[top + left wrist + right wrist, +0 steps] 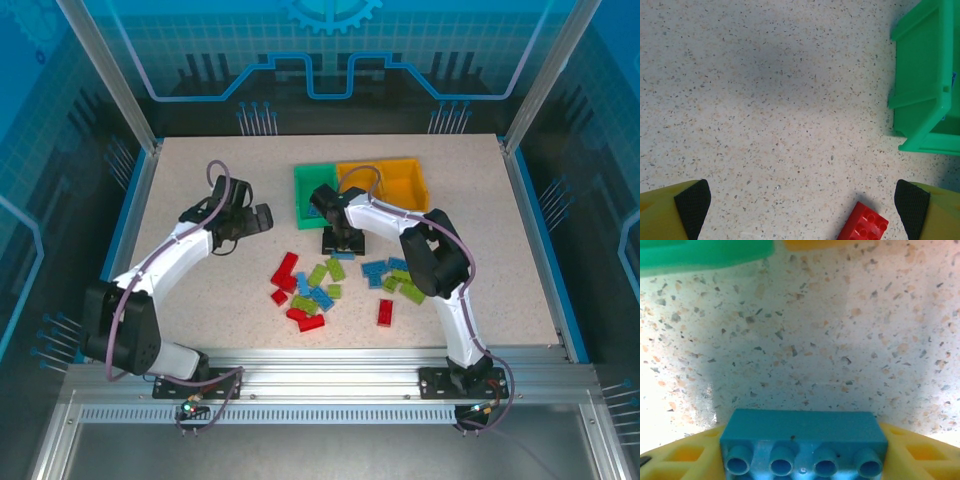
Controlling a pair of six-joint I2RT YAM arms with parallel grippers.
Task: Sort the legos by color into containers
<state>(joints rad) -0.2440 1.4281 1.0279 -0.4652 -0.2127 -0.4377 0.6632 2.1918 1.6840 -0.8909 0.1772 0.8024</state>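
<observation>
The legos (330, 288) are small flat studded bricks in red, blue and lime green. They lie in a loose scatter on the speckled table (200, 170), on the near side of the green bin (305, 195), most of them separate and a few touching. Red ones sit at the left and near edges of the scatter, and one red piece lies apart to its right. Blue and lime pieces are mixed through the middle.

The green bin is open-topped and rectangular, and it forms the left end of a joined row. The two orange-yellow bins (400, 178) continue that row to its right. In the left wrist view, a sliver of blue shows over the green bin's wall, too small to identify.

The right gripper (340, 240) is low over the table, just in front of the green bin. In its wrist view, its yellow fingers (912, 452) are clamped on a blue brick (804, 432) with a row of four round tubes on the face toward the camera.

The left gripper (258, 218) hangs to the left of the green bin with its jaws spread wide and nothing between the black pads (692, 205). A red brick (863, 222) lies on the table near its right pad, in front of the green bin's corner.
</observation>
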